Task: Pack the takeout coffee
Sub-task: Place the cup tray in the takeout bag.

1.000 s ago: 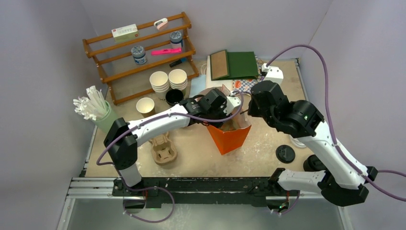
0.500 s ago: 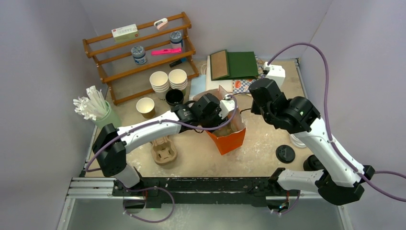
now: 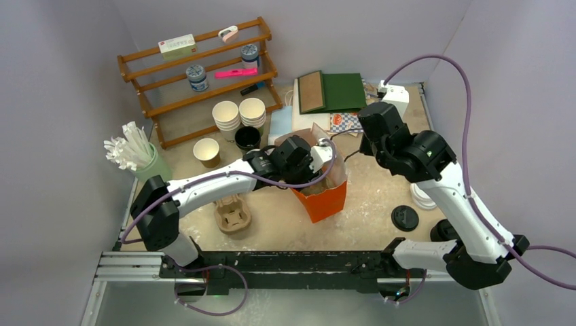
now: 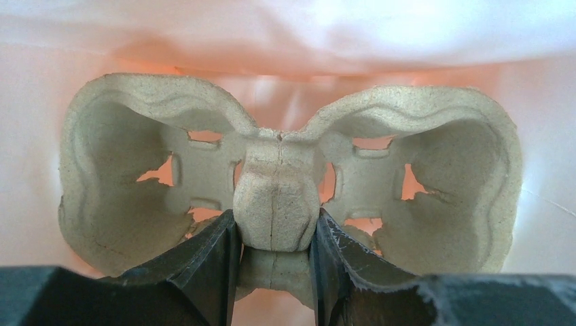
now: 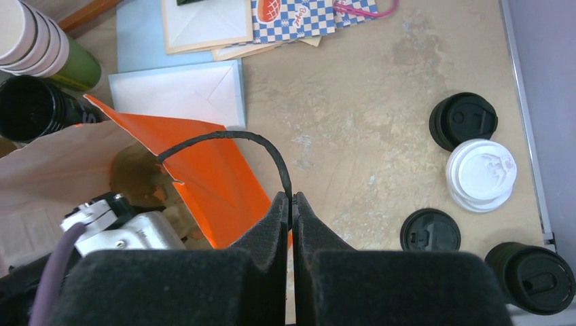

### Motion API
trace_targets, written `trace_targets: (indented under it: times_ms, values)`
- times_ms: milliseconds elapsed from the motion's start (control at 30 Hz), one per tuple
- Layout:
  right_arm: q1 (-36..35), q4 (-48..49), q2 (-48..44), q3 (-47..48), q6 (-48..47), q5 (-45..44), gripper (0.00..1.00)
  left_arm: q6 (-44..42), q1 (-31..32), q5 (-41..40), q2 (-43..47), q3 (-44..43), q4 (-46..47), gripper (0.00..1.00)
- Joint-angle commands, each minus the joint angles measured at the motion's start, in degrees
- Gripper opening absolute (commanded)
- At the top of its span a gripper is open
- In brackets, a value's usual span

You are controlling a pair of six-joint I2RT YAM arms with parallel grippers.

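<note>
Left jaws pinch carrier (image 4: 278, 197), long axis crosswise

Soft, even overhead light, faint shadows on the desk (image 3: 367, 210). Left wrist view glows orange-pink, washed out along the top, blurred at the bottom.

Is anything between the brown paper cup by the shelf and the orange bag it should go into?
Yes. The left gripper, shut on a cardboard cup carrier, fills the mouth of the orange bag, and its arm stretches between the brown cup and the bag.
</note>
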State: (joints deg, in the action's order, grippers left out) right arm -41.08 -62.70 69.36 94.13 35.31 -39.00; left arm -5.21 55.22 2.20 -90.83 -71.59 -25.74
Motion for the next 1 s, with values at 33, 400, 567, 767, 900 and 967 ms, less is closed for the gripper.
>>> trace_targets:
  times_ms: [33, 400, 567, 767, 900, 967]
  values:
    - [0.35, 0.03, -0.29, 2.78, -1.74, 0.07, 0.00, -0.86, 0.24, 1.85, -1.54, -0.94, -1.11, 0.35]
    - [0.38, 0.53, -0.94, 4.25, -2.66, 1.25, 0.00, -1.14, 0.24, 1.74, -1.24, 0.18, -1.13, 0.35]
    - [0.32, 1.19, -1.51, 4.68, -2.85, 1.93, 0.00, -0.57, 0.46, 2.56, -1.68, 1.06, -1.18, 0.35]
    - [0.38, 0.88, -2.30, 4.20, -2.91, 1.79, 0.00, -1.17, 0.85, 2.20, -2.63, 1.44, -1.15, 0.35]
    - [0.33, 1.94, -3.61, 3.03, -2.68, 2.16, 0.00, -1.51, 1.10, 1.55, -3.92, 0.76, -0.81, 0.35]
    - [0.38, 2.54, -4.08, 2.75, -2.87, 2.26, 0.00, -1.55, 1.23, 0.91, -4.49, 0.35, -0.78, 0.35]
